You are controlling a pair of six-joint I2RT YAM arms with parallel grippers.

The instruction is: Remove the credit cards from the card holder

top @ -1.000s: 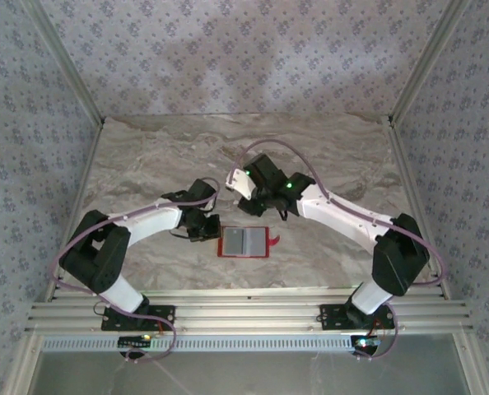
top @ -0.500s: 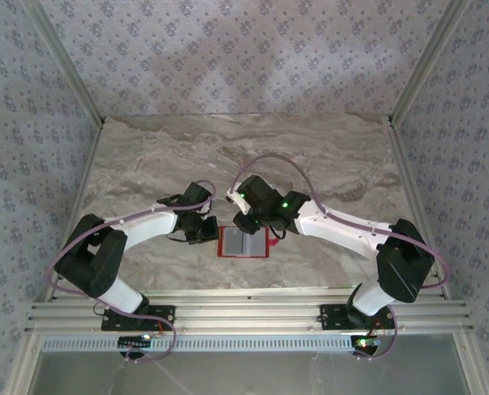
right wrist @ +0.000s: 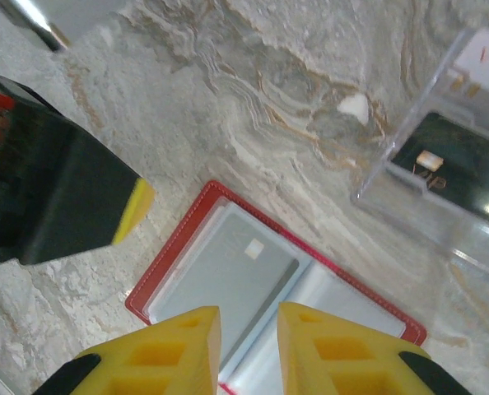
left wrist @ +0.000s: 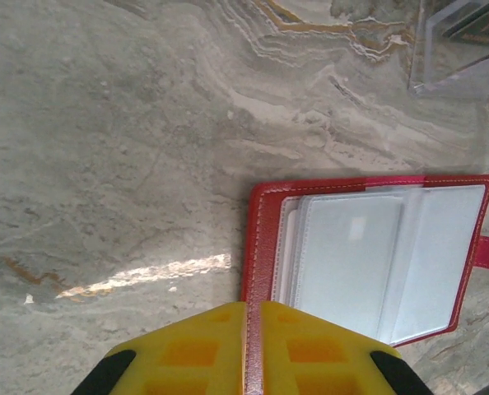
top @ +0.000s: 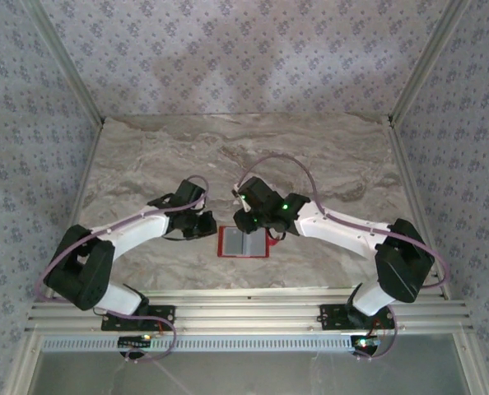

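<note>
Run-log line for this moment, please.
left gripper: nearly shut, above card holder edge | right gripper: open, over credit card | card holder: lying open | credit card: not yet out

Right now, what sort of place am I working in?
Probably a purpose-built robot test booth, not a real room: a marble-patterned tabletop, floral-patterned walls on a metal frame, and two robot arms bolted to an aluminium rail.

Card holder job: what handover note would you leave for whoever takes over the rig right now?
Left pincer: nearly shut, above the left edge of the card holder, which lies open and flat.
Right pincer: slightly open, poised well above the grey card in the holder's clear sleeve.
Done: holder opened.
Left: grip that card, slide it out, then check for more.
</note>
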